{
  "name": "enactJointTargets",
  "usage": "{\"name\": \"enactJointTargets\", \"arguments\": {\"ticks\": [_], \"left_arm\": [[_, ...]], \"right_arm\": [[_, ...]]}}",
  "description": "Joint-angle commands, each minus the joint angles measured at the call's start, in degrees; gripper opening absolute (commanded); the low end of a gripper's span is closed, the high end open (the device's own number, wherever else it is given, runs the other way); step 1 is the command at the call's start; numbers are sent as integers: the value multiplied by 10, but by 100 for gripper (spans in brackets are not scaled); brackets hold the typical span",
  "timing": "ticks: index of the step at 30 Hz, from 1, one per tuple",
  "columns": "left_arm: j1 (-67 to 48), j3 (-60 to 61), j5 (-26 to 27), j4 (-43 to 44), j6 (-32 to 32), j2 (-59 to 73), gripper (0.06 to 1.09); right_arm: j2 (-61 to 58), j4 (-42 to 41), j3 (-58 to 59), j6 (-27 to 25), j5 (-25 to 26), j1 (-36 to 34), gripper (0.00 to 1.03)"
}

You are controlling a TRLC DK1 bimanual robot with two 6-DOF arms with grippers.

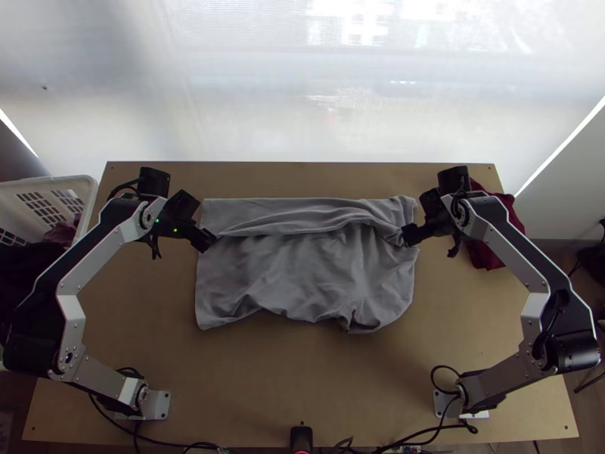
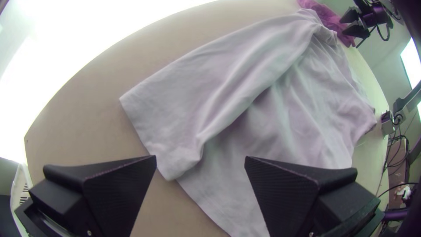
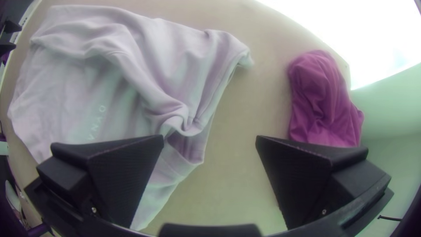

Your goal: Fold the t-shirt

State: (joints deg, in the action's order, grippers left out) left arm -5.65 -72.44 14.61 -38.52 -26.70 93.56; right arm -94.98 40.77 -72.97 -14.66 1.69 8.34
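Note:
The grey t-shirt (image 1: 302, 265) lies on the table with its far part folded over in a band, wrinkled along the fold and bunched near its right end. My left gripper (image 1: 209, 237) is at the shirt's left edge, by the end of the band. In the left wrist view, my left gripper (image 2: 201, 160) stands open over the corner of the t-shirt (image 2: 175, 118). At the shirt's right edge is my right gripper (image 1: 408, 236). The right wrist view has my right gripper (image 3: 209, 139) open, one finger over the t-shirt (image 3: 109, 66), the other beside it.
A dark red cloth (image 1: 488, 250) lies bunched at the table's right edge, behind the right arm. A white basket (image 1: 87, 189) with dark cloth stands off the left side. Bare table (image 1: 249, 371) lies between the shirt and the arms' bases.

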Motion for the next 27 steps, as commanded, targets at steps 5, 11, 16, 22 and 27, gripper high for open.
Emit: {"name": "enactJointTargets", "arguments": {"ticks": [5,11,16,22,27], "left_arm": [[-26,51,20,-75,-30,-74,103],[-77,136,18,-113,-105,-146,102],[-106,179,12,-119,-133,-215,102],[-189,268,-43,-63,-161,-320,102],[-229,329,-59,5,-141,-382,102]], "right_arm": [[88,65,50,-4,-1,48,98],[170,121,116,-6,-15,118,98],[230,159,152,-6,-51,143,98],[283,164,220,-10,-55,205,98],[307,164,252,-2,-56,240,98]]}}
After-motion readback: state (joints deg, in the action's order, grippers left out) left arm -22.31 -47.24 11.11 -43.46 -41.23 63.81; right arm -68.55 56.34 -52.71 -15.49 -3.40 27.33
